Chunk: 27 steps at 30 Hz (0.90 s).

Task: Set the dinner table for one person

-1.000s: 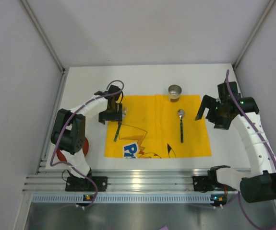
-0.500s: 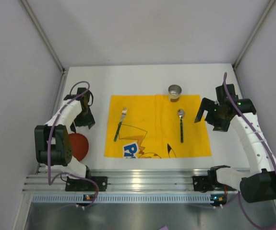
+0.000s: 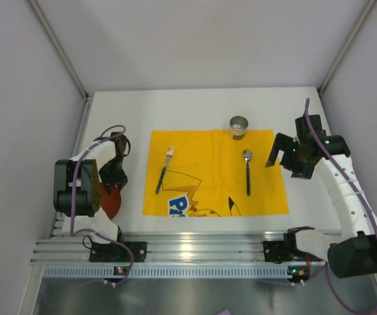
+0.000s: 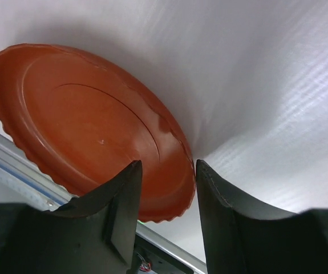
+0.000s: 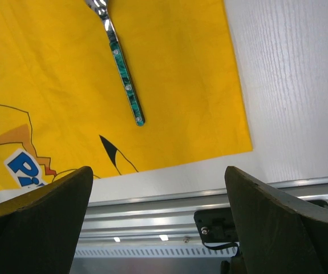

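- A ribbed aluminium rail (image 3: pixel 195 252) runs along the near edge of the white tabletop (image 3: pixel 195 108), and both arm bases are fixed to it. Pale grey walls (image 3: pixel 18 98) enclose the other three sides.
- A red plate (image 4: pixel 84 125) sits by the near-left corner of the tabletop, close to the rail. The overhead view shows about half of it beside the left arm. The left wrist view shows most of the dish and its scalloped rim.
- The left claw (image 4: pixel 166 168) is low at the plate's rim with its jaws partly apart and astride it. One finger (image 4: pixel 118 205) is over the dish, the other over bare tabletop. Whether the pads bear on the rim cannot be told.
- A yellow cartoon-printed cloth (image 3: pixel 208 151) lies at the middle of the tabletop, its near edge close to the rail.
- A fork (image 3: pixel 162 172) lies on the left part of the cloth, tines toward the far edge. Only the overhead view shows it.
- A spoon (image 3: pixel 247 172) lies on the right part of the cloth, bowl toward the far edge. The right wrist view shows a green patterned handle, a detail lost overhead.
- The right claw (image 3: pixel 286 157) hangs near the right edge of the tabletop, beside the cloth, jaws spread wide and holding nothing. Its wrist view shows the cloth's near-right corner, bare tabletop and the rail through the gap.
- A small metal cup (image 3: pixel 239 125) stands upright at the cloth's far edge, right of centre. Only the overhead view shows it.
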Each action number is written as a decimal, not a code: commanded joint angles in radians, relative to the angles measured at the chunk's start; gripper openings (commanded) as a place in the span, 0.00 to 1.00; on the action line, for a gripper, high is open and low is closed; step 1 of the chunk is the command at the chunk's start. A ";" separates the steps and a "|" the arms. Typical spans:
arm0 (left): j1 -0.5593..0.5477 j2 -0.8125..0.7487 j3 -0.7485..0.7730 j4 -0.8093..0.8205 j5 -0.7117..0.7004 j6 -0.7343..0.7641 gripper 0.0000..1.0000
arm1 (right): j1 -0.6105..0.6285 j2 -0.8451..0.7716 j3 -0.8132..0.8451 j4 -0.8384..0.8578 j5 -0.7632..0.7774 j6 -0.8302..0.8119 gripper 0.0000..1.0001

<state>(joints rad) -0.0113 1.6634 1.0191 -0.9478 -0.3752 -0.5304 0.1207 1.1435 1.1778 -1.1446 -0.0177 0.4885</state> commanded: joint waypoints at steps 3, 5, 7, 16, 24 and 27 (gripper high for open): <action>0.036 0.085 -0.020 0.064 -0.016 -0.008 0.47 | -0.010 0.007 0.042 0.011 0.013 -0.033 1.00; 0.040 0.117 -0.020 0.086 -0.016 -0.003 0.36 | -0.010 0.010 0.045 0.011 0.013 -0.034 1.00; 0.043 0.134 -0.017 0.096 -0.018 -0.002 0.09 | -0.010 0.012 0.045 0.009 0.013 -0.034 1.00; -0.059 0.067 0.270 -0.084 -0.045 0.017 0.00 | -0.010 0.007 0.043 0.013 0.013 -0.036 1.00; -0.442 0.254 0.860 -0.318 0.021 -0.132 0.00 | -0.012 -0.021 0.051 0.006 0.013 -0.028 1.00; -0.592 0.372 0.989 -0.293 0.085 -0.169 0.00 | -0.019 -0.040 0.046 -0.013 0.013 -0.019 1.00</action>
<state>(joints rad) -0.4725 1.9301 1.9320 -1.1397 -0.3721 -0.6315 0.1139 1.1469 1.1793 -1.1469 -0.0158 0.4644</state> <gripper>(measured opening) 0.023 0.996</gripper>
